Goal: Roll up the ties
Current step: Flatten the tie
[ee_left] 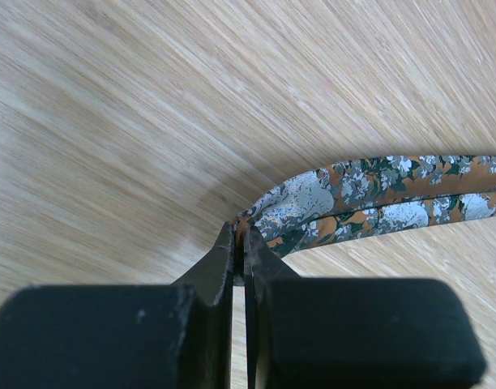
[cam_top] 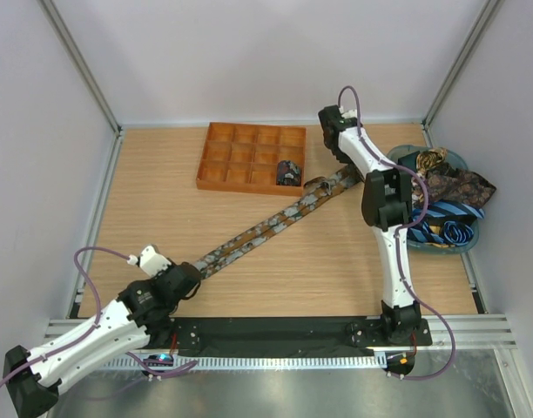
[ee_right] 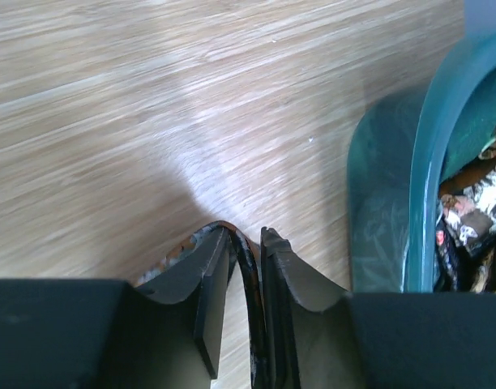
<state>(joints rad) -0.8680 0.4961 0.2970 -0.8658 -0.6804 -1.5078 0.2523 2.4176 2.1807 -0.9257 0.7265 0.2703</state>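
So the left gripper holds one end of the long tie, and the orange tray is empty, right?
Not empty: the top view shows one rolled tie in a corner compartment of the tray. The left gripper does hold one end of the long tie.

Lab test cell (white walls [cam_top: 266, 52], aluminium framing [cam_top: 82, 65])

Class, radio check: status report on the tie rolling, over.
Left claw shut on near end of paisley tie. Right claw part open around far end. Tie stretched diagonally, unrolled. Orange tray, teal basket flank far end.

Tie [cam_top: 266, 226] diagonal across table [cam_top: 336, 270]; tray [cam_top: 249, 187] behind; basket [ee_right: 426, 154] right.
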